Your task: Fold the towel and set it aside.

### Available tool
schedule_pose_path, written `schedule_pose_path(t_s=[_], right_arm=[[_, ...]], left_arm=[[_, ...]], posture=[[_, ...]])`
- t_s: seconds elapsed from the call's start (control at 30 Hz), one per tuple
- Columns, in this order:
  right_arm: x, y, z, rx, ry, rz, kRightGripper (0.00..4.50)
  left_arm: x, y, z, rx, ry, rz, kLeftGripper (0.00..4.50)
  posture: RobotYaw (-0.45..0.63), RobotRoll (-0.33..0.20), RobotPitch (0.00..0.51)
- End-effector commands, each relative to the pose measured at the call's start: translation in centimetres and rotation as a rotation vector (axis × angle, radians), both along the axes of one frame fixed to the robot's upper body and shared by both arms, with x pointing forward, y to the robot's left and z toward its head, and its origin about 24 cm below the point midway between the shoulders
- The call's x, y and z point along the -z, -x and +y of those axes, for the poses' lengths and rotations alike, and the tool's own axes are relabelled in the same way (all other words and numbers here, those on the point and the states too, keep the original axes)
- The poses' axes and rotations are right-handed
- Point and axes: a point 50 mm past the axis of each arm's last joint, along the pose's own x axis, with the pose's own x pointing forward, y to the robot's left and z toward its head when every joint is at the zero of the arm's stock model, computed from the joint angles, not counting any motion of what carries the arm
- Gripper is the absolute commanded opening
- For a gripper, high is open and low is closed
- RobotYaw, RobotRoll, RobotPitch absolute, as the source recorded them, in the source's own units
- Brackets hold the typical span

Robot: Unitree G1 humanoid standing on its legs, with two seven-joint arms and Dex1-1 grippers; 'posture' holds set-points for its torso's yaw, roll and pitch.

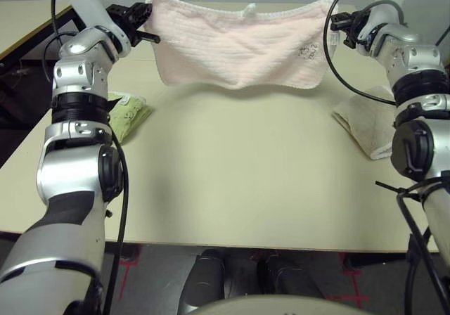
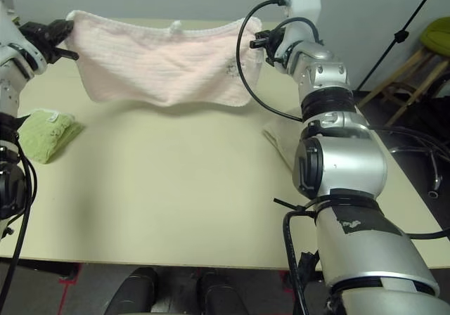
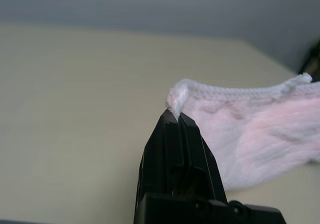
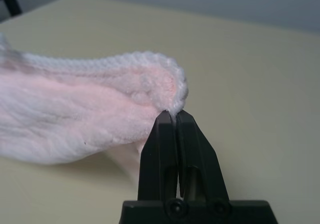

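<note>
two head views look forward and down over the tabletop (image 1: 232, 174), sharing the hanging towel (image 1: 235, 44). each wrist view looks closely along its own gripper at a pinched towel corner.

There are three towels in all: one pale pink towel (image 1: 235, 44) (it has white edging and a small grey motif), one folded light-green towel (image 1: 129, 113) and one folded beige towel (image 1: 369, 121). One table (image 1: 239, 188) carries them. Two grippers show, the left gripper (image 1: 144, 21) and the right gripper (image 1: 336, 22).
</note>
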Motion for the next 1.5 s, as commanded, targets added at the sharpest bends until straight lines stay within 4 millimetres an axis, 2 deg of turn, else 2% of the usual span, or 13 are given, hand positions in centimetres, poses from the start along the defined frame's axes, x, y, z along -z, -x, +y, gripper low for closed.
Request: schedule_pose_path(t_s=[0.03, 0.13, 0.23, 0.43, 0.63, 0.77, 0.9, 1.17, 1.5], right_arm=[[2.5, 1.2, -0.2, -0.044, -0.003, 0.091, 0.0], [5.4, 2.6, -0.7, -0.039, -0.015, 0.181, 0.0], [6.9, 3.9, -1.1, -0.035, -0.02, 0.236, 0.0], [8.1, 6.3, -1.6, -0.064, -0.005, 0.315, 0.0], [8.9, 8.7, -2.4, -0.115, 0.033, 0.393, 0.0], [9.3, 10.6, -2.3, -0.214, 0.066, 0.464, 0.0], [9.3, 10.6, -2.2, -0.221, 0.075, 0.471, 0.0], [10.4, 7.4, -1.7, -0.147, 0.127, 0.425, 0.0], [11.7, 4.4, -1.2, -0.105, 0.18, 0.384, 0.0]], left_arm=[[2.8, 2.0, 0.3, 0.019, 0.025, 0.113, 0.03], [6.1, 4.2, 0.9, -0.001, 0.065, 0.226, 0.03], [7.8, 6.0, 1.2, -0.009, 0.088, 0.305, 0.03], [8.5, 8.2, 2.5, -0.021, 0.096, 0.4, 0.03], [8.8, 10.6, 3.4, 0.045, 0.061, 0.526, 0.03], [8.7, 12.2, 3.7, 0.112, 0.054, 0.634, 0.03], [8.2, 11.8, 3.8, 0.091, 0.027, 0.601, 0.03], [8.5, 8.2, 3.9, -0.011, -0.077, 0.46, 0.03], [9.1, 5.7, 4.1, -0.05, -0.131, 0.405, 0.03]], posture=[[0.12, 0.0, 0.107], [0.12, 0.0, 0.11], [0.12, 0.0, 0.111], [0.12, 0.0, 0.111], [0.12, 0.0, 0.114], [0.12, 0.0, 0.117], [0.12, 0.0, 0.116], [0.13, 0.0, 0.108], [0.13, 0.0, 0.107]])
